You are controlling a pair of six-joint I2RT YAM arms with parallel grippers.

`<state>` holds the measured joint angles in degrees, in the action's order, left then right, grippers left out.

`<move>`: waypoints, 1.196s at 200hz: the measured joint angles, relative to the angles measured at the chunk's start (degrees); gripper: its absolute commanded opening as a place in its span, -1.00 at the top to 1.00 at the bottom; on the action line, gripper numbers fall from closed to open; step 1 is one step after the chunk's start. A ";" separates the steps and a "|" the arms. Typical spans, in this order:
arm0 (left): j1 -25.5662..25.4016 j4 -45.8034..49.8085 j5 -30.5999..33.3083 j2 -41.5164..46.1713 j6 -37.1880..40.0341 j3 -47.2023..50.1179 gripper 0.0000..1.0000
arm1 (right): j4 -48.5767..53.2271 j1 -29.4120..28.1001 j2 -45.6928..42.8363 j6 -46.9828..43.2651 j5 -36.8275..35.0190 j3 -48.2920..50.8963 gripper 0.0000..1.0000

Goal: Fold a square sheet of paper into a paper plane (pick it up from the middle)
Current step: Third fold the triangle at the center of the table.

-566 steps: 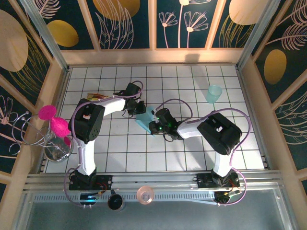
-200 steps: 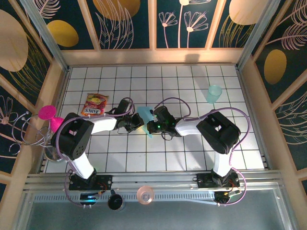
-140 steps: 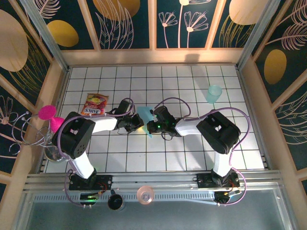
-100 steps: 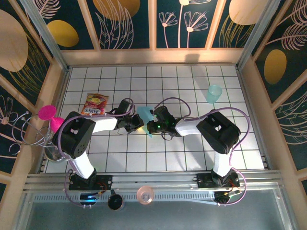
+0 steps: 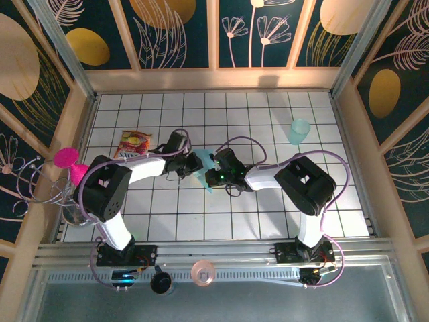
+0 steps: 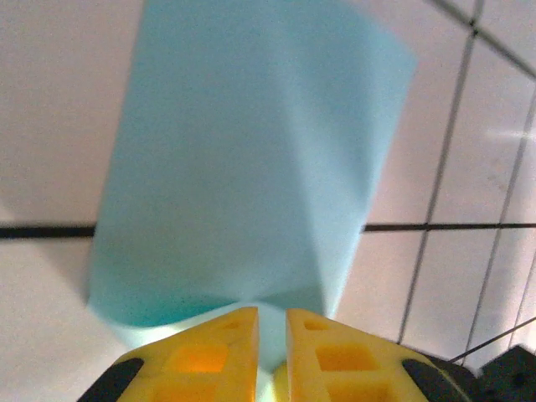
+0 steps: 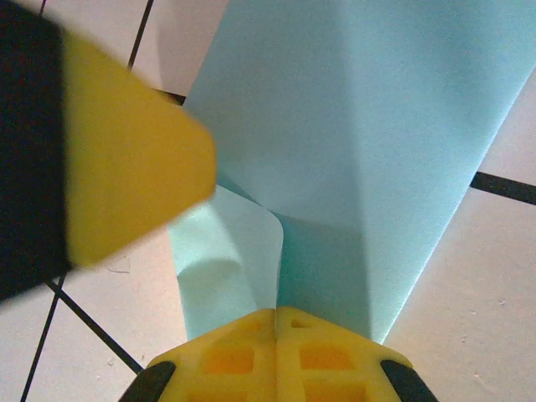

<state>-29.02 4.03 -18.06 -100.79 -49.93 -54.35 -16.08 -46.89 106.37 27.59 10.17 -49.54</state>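
The light-blue sheet of paper is broad with its near end curled over and stands off the white tiles at the table's middle. My right gripper is shut on its lower fold; in the right wrist view the yellow fingertips meet on the paper. My left gripper comes in from the left. Its fingers stand a narrow slit apart, with the paper's pale edge in the slit. One blurred left finger overlaps the paper's left edge in the right wrist view.
A translucent teal cup stands at the back right. A red and yellow snack packet lies behind the left arm. A pink object on a wire stand sits beyond the table's left wall.
My left gripper has shifted slightly up and towards me along the paper, and its jaws have parted a little. The right gripper has kept its hold and place.
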 measured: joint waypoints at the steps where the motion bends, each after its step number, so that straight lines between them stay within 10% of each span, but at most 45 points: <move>1: 0.02 0.07 0.11 -0.04 0.15 -0.15 0.66 | 0.00 0.00 0.00 0.02 0.00 0.00 1.00; 239: 2.38 8.76 4.63 -13.27 12.85 -15.10 0.74 | 0.00 0.37 -0.22 0.44 -0.26 0.11 1.00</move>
<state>-26.63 12.80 -13.43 -114.06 -37.08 -69.45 -16.08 -46.52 106.15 28.03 9.91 -49.43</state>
